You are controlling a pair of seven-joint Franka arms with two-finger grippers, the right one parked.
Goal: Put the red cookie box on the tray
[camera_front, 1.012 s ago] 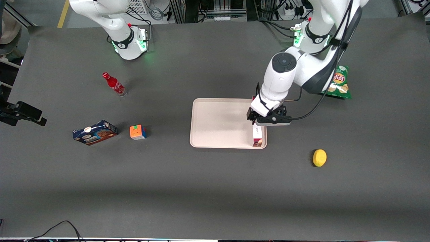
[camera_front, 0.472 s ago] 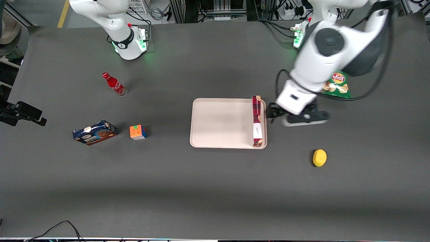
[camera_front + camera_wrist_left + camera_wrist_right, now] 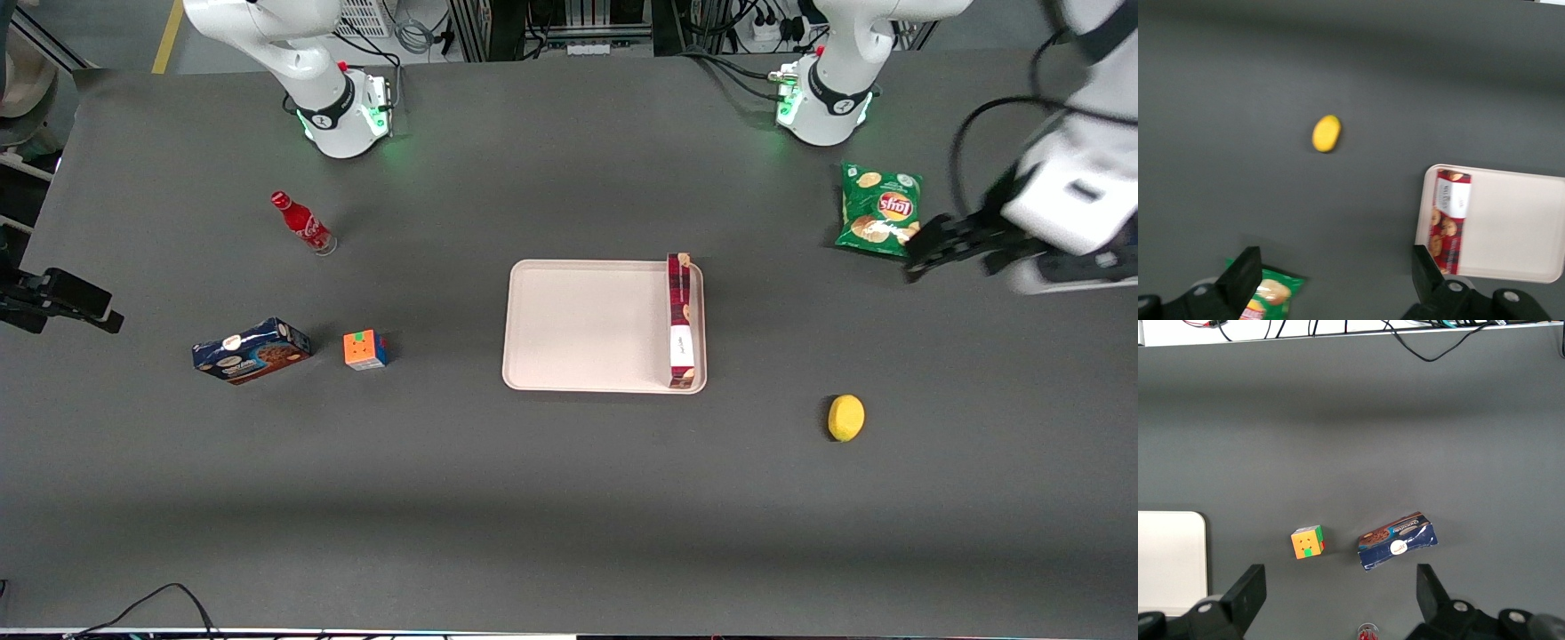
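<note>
Now red cookie box [image 3: 680, 320] lying inside tray [image 3: 587, 324], along rim toward working arm; gripper [image 3: 925, 249] hovering beside chip bag [image 3: 878, 219], jaws spread, holding nothing.

Cookie boxes: two – red cookie box [image 3: 680, 320], blue cookie box [image 3: 252, 350]. One each: tray [image 3: 587, 325], lemon [image 3: 845, 418], chip bag [image 3: 878, 210], cube [image 3: 365, 349], bottle [image 3: 302, 222].

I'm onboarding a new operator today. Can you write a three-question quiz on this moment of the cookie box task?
1. True or false: the red cookie box lies on the tray.
2. The gripper hangs open, holding nothing, closest to which item?
A. lemon
B. chips bag
C. cube
3. Which item lies nearest the blue cookie box?

Key: 1 true, along the tray's edge toward the working arm's end. 2 B. 3 the cube.
</note>
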